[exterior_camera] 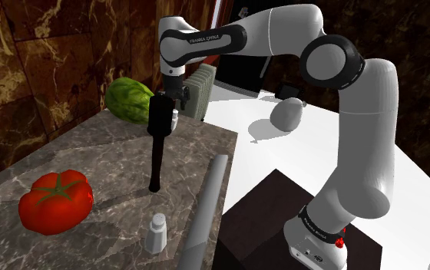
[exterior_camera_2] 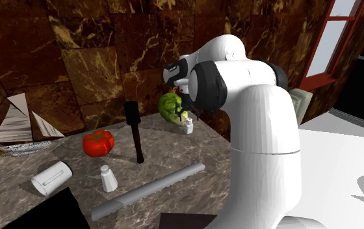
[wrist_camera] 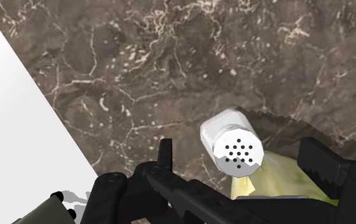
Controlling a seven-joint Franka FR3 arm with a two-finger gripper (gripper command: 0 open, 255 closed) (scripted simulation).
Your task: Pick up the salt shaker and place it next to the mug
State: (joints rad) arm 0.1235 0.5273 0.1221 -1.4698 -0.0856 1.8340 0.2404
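Over dark veined counter [exterior_camera: 90, 149] by brown marble walls [exterior_camera: 44, 54], tool [wrist_camera: 241, 154] open around white salt shaker [wrist_camera: 231, 137].

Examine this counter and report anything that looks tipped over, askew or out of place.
The white mug lies on its side at the end of the counter, at the second exterior view's left; a mug would normally stand upright. The nearby salt shaker and the tall black grinder stand upright.

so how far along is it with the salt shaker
Nothing is done yet. In hand: the open black gripper hangs over the white salt shaker by the green vegetable, jaws either side, not touching it. Left: shut, lift, carry it to the white mug and set it beside.
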